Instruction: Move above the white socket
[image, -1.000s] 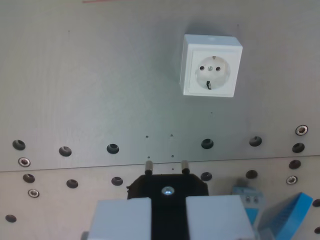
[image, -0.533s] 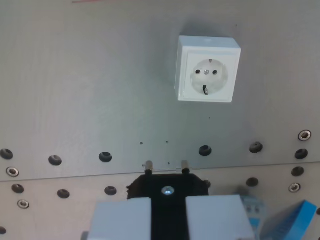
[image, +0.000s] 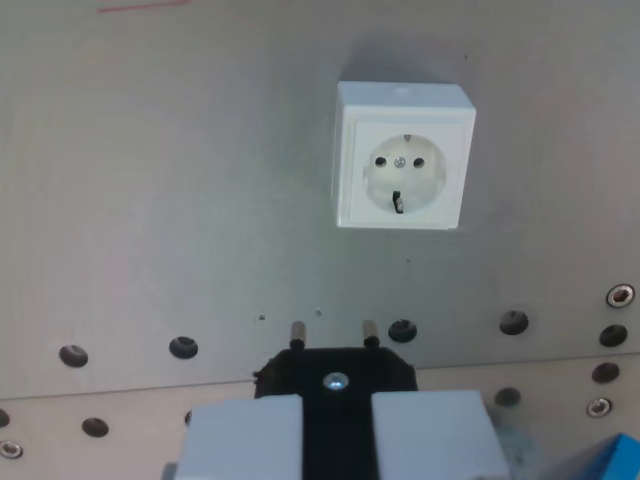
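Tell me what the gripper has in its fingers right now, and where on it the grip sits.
A black plug, clamped by its body between the two pale fingers. Its two metal pins stick out ahead, free, toward the white socket.

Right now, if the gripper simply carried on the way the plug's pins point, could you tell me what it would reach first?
Probably bare grey plate. The gripper holds the black plug, its pins aiming at the wrist view's top; the white socket sits right of that line. Depth is unclear.

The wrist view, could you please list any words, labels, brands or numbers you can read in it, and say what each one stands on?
None can be read.
White socket: no legible lettering on its face or frame.
Black plug in the gripper: only a screw head, no text.
Grey plate: bare, only a faint red line at the top edge.
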